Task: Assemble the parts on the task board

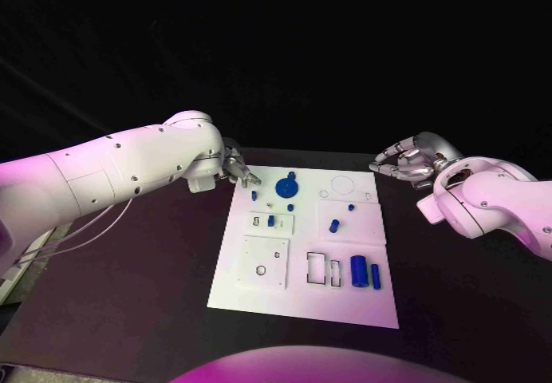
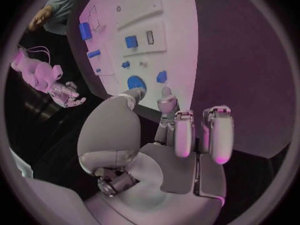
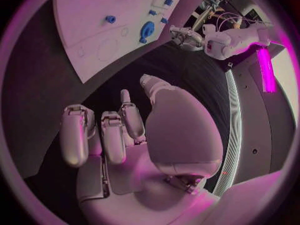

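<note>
I see my left hand [image 1: 238, 170] at the board's [image 1: 345, 295] far corner, fingers loosely spread, empty; right hand [image 1: 405, 165] likewise, fingers curled apart.

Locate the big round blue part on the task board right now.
In the head view the big round blue part lies at the far end of the task board, toward its left side, just right of the left hand, which hangs beside it empty.
</note>
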`<act>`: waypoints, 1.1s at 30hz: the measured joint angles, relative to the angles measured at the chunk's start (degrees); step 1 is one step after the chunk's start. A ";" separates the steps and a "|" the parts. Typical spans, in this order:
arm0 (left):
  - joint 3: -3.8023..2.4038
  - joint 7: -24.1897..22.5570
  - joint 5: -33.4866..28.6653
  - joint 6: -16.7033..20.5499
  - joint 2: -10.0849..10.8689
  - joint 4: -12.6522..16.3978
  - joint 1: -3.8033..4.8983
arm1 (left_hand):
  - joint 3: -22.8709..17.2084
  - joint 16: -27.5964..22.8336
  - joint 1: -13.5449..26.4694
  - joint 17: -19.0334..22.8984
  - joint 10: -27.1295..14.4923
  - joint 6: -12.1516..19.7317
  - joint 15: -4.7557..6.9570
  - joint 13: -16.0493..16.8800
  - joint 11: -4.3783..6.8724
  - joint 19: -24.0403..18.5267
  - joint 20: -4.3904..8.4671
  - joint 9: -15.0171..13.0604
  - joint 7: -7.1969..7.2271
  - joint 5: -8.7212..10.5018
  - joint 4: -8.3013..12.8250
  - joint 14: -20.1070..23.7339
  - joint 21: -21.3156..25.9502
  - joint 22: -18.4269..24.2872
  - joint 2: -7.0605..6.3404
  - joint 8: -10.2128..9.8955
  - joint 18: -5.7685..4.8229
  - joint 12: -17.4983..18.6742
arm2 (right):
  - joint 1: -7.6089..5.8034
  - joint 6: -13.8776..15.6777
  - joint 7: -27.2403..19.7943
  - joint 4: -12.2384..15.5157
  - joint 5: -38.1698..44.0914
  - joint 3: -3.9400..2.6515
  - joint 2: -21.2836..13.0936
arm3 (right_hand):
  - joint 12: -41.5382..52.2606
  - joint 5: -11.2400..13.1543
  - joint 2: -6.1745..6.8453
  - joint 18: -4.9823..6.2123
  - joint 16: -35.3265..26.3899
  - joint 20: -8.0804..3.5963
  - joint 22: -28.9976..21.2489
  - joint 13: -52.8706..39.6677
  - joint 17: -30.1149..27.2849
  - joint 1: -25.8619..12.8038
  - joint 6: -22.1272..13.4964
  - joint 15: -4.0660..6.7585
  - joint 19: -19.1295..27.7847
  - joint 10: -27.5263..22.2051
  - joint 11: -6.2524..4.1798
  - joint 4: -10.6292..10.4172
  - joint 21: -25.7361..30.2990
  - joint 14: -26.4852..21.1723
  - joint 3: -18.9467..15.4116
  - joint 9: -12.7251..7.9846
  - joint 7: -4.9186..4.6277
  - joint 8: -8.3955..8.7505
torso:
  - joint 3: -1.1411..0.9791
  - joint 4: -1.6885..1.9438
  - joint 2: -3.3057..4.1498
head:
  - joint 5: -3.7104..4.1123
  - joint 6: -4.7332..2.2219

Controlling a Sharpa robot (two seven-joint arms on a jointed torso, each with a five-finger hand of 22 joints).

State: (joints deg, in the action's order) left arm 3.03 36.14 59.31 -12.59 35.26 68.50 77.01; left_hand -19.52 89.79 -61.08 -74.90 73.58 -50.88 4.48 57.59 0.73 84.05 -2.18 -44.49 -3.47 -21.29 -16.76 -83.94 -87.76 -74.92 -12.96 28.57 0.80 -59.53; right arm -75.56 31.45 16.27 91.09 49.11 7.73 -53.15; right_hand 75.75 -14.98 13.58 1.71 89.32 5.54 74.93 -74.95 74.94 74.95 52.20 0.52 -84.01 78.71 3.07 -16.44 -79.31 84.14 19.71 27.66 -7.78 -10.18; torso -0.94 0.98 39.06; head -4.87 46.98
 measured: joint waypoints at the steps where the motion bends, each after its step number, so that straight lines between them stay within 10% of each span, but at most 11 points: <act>1: 0.15 -0.06 0.05 -0.10 -0.22 -0.35 -0.02 | 0.00 0.00 0.00 0.00 -0.09 0.00 -0.11 0.00 0.09 0.00 0.00 0.05 0.00 0.23 0.00 -0.11 0.00 0.00 0.00 -0.03 0.00 0.00 | 0.00 0.00 0.00 0.00 0.00 0.00 0.01 | 0.00 0.00 0.00 0.00 0.00 0.00 0.00 0.00 0.00 0.00 0.00 0.00 0.00 0.00 0.00 0.00 0.00 0.00 0.00 0.02 0.00 0.00 | 0.00 -0.01 0.00 | -0.02 0.02; 33: 1.71 -1.39 -0.78 -2.99 -3.82 -5.87 -0.61 | 0.16 0.00 -1.28 0.00 -0.08 0.00 -0.20 0.03 0.09 0.00 0.00 0.33 0.00 -0.01 -0.16 -0.20 0.00 0.01 1.73 -0.21 -0.01 0.00 | 0.00 0.10 -0.08 -0.01 0.00 0.00 0.52 | 0.00 0.00 0.00 0.00 -0.22 0.00 -0.02 0.02 -0.02 0.00 0.00 0.00 0.00 0.00 0.00 0.16 0.00 0.00 0.16 0.10 0.00 0.00 | -0.11 -0.04 -0.03 | -0.37 0.15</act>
State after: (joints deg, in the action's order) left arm 4.74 34.75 58.53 -15.58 31.45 62.63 76.40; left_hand -19.37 89.79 -62.36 -74.90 73.50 -50.89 4.28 57.62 0.82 84.04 -2.17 -44.15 -3.46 -21.30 -16.92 -84.15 -87.76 -74.91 -11.23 28.36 0.80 -59.53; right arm -75.56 31.55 16.19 91.09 49.11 7.73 -52.63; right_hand 75.75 -14.98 13.58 1.71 89.10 5.54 74.90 -74.93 74.92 74.95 52.20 0.52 -84.01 78.71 3.07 -16.28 -79.31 84.14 19.87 27.75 -7.78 -10.18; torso -1.05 0.93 39.03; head -5.25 47.13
